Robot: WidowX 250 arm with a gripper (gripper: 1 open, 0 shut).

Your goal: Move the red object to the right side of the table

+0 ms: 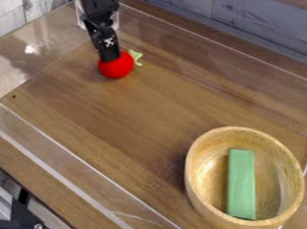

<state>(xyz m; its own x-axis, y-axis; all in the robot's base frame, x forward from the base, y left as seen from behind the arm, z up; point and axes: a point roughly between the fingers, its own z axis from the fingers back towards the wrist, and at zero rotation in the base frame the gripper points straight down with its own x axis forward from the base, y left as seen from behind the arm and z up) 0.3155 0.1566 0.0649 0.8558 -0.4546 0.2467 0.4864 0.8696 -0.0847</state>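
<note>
Where visible, wood-grain table [130, 125]

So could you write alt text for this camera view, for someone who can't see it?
A black robot gripper points down onto a small red toy fruit at the far left of a wooden table. At the near right, a round wooden bowl holds a green block.

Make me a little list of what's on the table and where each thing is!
red object: far left part of the table, little green tip on its right
hand: pointing down, right at the top of the red object; grip unclear
wooden bowl: near right corner
green block: lying inside the bowl
table: brown wood, low clear walls around it
job status: red object not yet on the right side
</note>
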